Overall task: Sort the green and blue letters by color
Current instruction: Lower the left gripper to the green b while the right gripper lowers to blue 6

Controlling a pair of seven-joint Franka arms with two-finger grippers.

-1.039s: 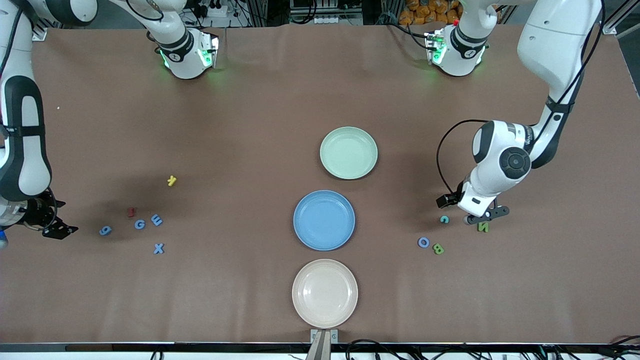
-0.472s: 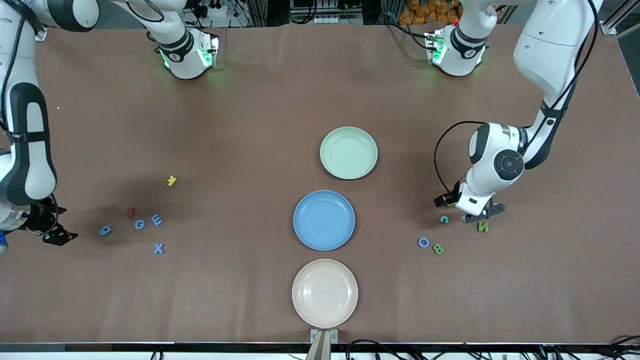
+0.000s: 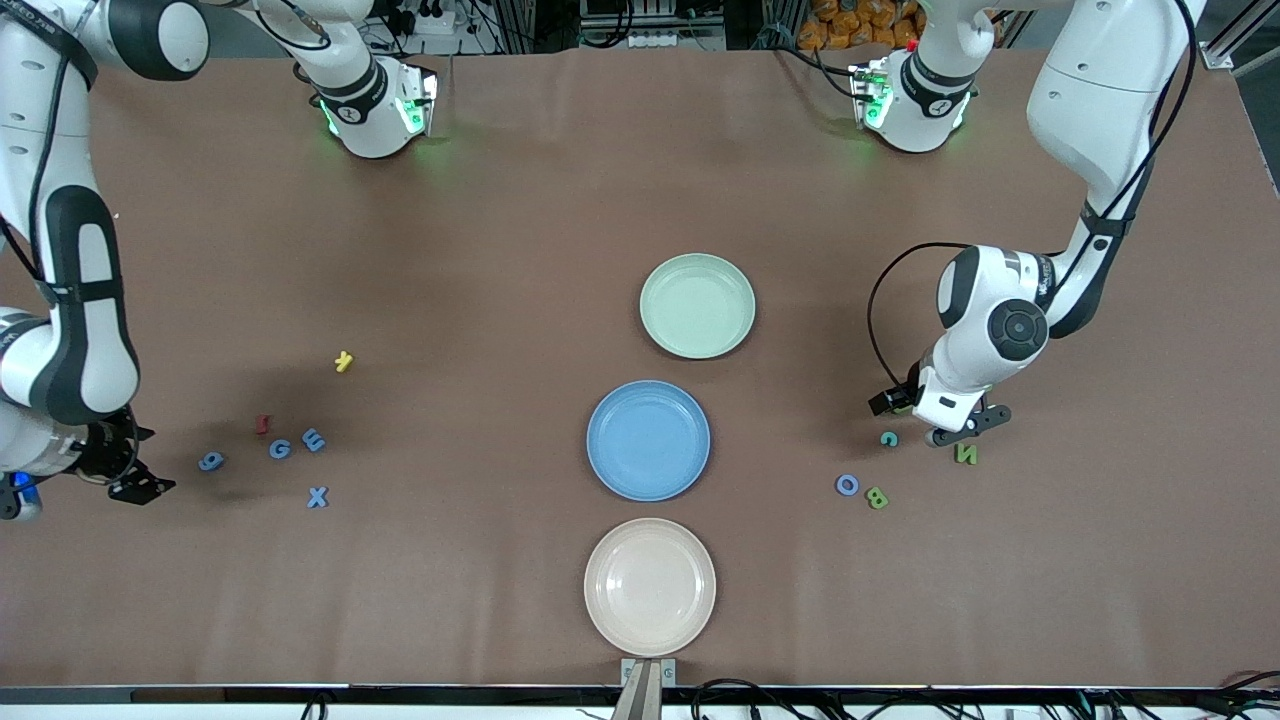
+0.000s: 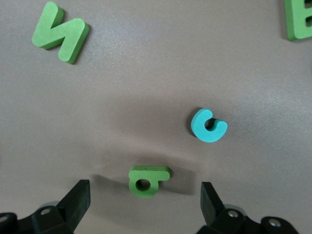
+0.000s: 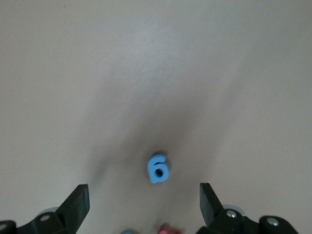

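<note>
Shifted tableward, right hand [image 3: 140, 487] (fingers spread) sits beside blue 6 [image 3: 210, 461].

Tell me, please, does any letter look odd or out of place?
Yes. The yellow letter and the dark red letter lie near the blue letters, yet they are neither blue nor green. All three plates hold nothing.

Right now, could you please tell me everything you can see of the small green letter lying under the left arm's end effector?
The green letter is a small, chunky, flat piece, matte and foam-like, shaped like a P or a lowercase letter with one round hole. It lies flat on the brown table cover, touching nothing else. The left end effector hangs open directly over it, fingers on either side and clear of it. A turquoise C lies beside it, a green N a little farther off.
</note>
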